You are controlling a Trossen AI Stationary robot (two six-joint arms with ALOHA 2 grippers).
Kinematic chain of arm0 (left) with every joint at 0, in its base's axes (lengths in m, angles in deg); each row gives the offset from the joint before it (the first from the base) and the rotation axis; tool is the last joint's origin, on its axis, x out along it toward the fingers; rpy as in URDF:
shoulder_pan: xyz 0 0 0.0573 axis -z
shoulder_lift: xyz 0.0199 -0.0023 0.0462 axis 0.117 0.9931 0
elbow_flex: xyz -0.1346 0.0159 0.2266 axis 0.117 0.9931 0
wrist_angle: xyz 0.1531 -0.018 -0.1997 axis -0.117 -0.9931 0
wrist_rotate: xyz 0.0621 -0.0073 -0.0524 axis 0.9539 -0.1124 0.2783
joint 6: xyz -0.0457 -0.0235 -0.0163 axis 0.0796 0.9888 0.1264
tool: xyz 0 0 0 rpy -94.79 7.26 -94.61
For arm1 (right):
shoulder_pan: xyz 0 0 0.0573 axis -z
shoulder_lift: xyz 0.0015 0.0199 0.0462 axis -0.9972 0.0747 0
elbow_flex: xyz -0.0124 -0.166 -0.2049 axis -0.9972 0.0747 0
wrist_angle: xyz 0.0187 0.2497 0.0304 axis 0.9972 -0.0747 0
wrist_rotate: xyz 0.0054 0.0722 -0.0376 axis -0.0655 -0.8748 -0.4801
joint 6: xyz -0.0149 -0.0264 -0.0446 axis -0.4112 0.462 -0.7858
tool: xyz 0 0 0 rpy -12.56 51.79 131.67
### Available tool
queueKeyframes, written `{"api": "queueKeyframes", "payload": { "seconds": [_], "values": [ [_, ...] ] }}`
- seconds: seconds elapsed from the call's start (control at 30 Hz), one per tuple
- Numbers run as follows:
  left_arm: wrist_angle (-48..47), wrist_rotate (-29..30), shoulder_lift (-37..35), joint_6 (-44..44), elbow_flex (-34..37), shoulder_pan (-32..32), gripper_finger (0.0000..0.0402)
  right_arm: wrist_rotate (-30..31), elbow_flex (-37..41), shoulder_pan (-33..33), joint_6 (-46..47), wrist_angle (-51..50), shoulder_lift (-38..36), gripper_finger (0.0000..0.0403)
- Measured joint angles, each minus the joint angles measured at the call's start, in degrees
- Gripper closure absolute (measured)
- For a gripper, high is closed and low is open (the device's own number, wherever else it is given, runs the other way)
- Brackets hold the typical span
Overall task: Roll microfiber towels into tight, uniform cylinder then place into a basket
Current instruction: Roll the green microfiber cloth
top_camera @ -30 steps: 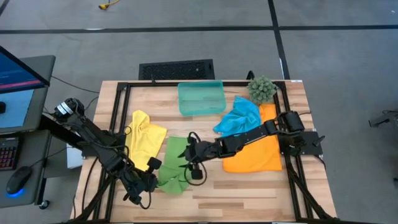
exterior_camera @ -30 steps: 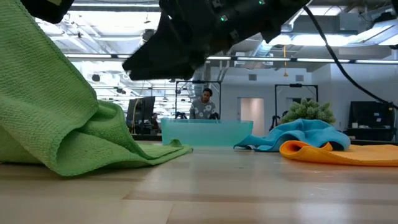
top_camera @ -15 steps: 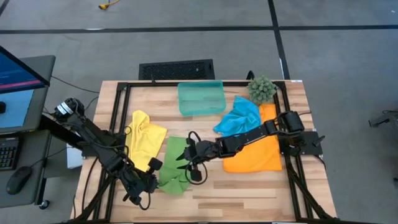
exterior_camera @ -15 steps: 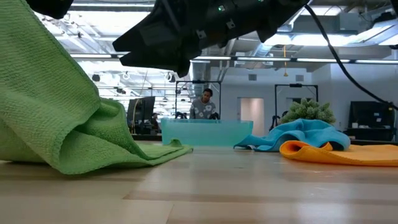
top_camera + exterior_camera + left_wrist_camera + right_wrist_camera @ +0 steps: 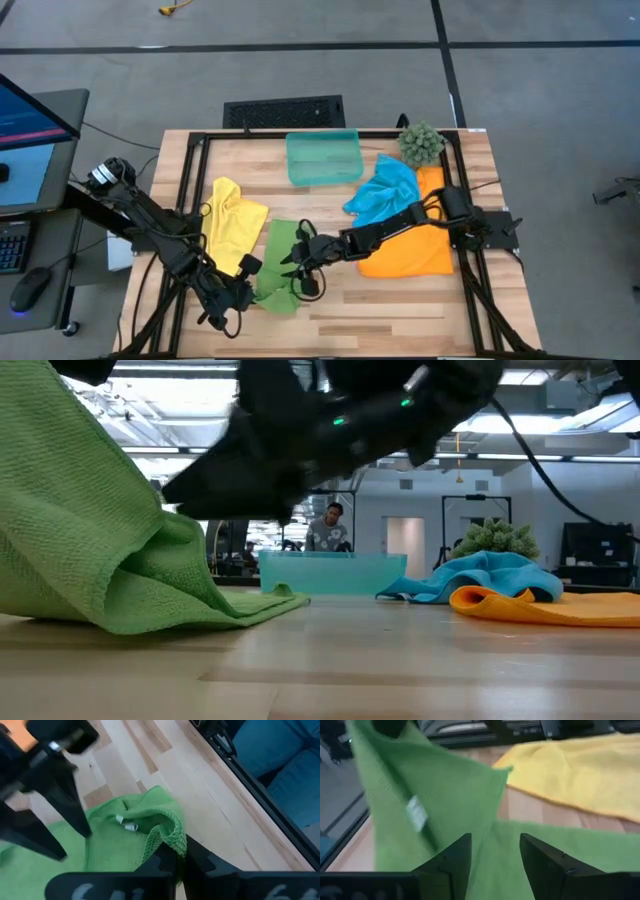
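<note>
The left pincer (image 5: 243,291) is clamped on a corner of the green towel (image 5: 275,262), lifting it off the table (image 5: 400,310). The right pincer (image 5: 293,268), fingers parted and empty, reaches low over the same towel, arm stretched across the orange towel (image 5: 415,255).

A spiky green plant ball (image 5: 421,143) is set at the far right corner of the wooden desk (image 5: 400,300). A black floor vent (image 5: 284,111) is seen beyond the desk. A monitor (image 5: 25,110), keyboard (image 5: 12,245) and mouse (image 5: 30,290) are placed left of it. A person (image 5: 330,526) is seen in the room behind.
</note>
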Motion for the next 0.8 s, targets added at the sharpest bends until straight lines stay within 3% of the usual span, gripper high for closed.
{"api": "queueKeyframes", "payload": {
  "seconds": [0.8],
  "values": [
    [-0.50, 1.62, 0.00, -0.44, 0.00, -0.02, 0.0401, -7.36, -3.20, 1.18, 4.77, -3.55, 1.39, 0.0234]
  ]
}}
